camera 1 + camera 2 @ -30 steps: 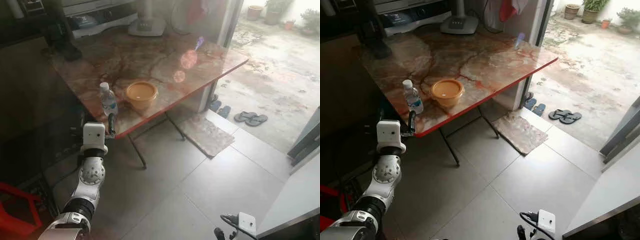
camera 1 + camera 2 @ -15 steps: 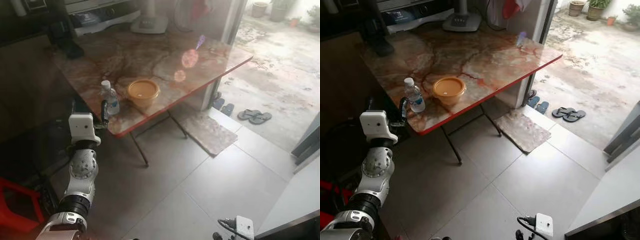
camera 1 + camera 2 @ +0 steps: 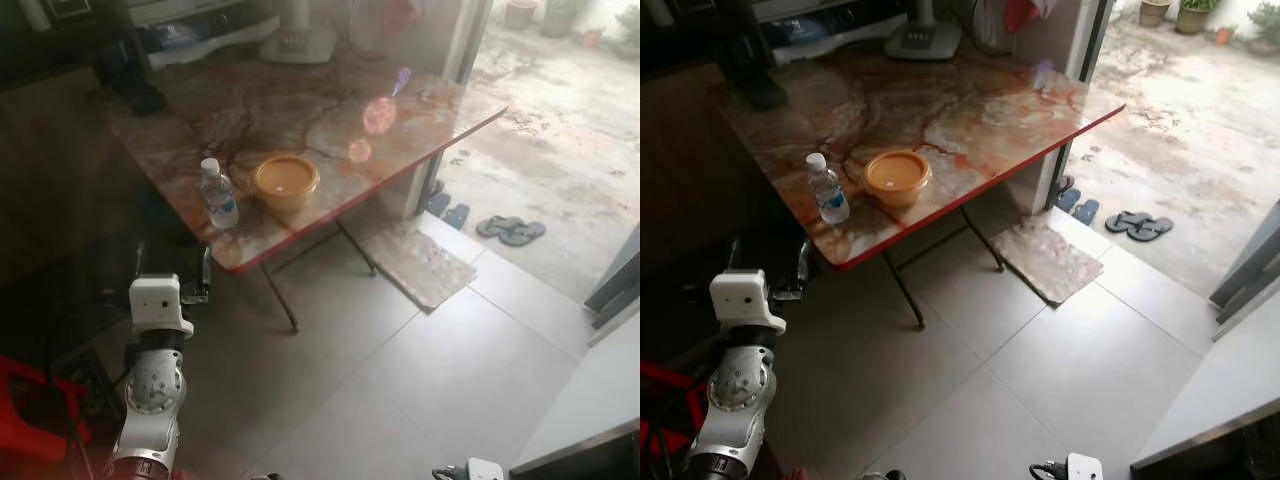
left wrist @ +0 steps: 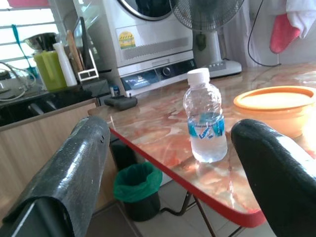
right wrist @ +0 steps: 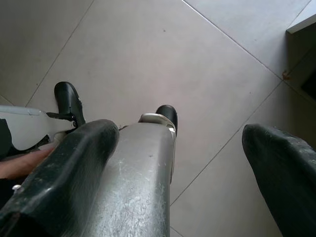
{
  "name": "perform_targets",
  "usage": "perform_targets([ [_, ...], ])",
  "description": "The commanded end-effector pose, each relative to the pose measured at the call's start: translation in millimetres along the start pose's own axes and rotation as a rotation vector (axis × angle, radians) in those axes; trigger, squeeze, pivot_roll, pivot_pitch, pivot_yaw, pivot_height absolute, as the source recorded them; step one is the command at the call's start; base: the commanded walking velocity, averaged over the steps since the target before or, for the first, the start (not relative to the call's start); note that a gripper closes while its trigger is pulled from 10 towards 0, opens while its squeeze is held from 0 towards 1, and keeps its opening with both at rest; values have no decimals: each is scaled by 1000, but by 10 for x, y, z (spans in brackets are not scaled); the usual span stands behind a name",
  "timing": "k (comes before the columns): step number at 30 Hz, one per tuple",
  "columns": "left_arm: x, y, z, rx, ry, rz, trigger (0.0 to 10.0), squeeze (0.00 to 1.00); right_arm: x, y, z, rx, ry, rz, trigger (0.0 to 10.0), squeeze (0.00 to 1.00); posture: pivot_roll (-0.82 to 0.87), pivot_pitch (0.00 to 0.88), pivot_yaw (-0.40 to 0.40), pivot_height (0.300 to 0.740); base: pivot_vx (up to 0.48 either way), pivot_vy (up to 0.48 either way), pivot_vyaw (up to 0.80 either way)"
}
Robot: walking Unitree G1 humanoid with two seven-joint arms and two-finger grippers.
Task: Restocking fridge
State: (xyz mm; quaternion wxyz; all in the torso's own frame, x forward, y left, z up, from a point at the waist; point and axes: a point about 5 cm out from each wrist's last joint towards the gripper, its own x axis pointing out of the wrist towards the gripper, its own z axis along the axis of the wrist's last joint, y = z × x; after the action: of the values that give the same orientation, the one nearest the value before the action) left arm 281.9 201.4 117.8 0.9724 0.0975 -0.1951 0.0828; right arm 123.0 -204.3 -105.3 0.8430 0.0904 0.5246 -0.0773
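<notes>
Scene: a marble-patterned counter [image 3: 970,100] with a red edge stands by an open doorway; grey tiled floor in front of it.
Water bottle: a small clear water bottle [image 3: 827,189] with a white cap and blue label stands upright near the counter's front corner, just beside an orange lidded bowl [image 3: 897,177], not touching it.
Left claw: the left claw [image 4: 173,163] is raised below and in front of the counter's corner, fingers spread wide, holding nothing; in its wrist view the bottle sits between the two fingers but well ahead of them.
Right claw: the right claw [image 5: 182,163] hangs low over the floor tiles, fingers wide apart and empty.
Step in hand: drawing the left claw down and back from the counter's edge, with the bottle still on the counter.
Doing it well: to take the bottle, lift the left claw above the red edge, go in level, keep the bottle centred, close around the label, and stay clear of the bowl.
Risk: a light bottle near the edge may tip if one finger nudges it first.
</notes>
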Motion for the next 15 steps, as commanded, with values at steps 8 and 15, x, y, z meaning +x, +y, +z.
perform_targets([
  [8,145,165,213,6,-29,63,10000,0,-33,-31,-178,47,24,-10,10000,0,112,143,18,740,31,0,0],
  [15,143,179,306,1,-23,48,10000,0,-38,-54,-183,68,16,-34,10000,0,118,146,17,740,274,0,272],
])
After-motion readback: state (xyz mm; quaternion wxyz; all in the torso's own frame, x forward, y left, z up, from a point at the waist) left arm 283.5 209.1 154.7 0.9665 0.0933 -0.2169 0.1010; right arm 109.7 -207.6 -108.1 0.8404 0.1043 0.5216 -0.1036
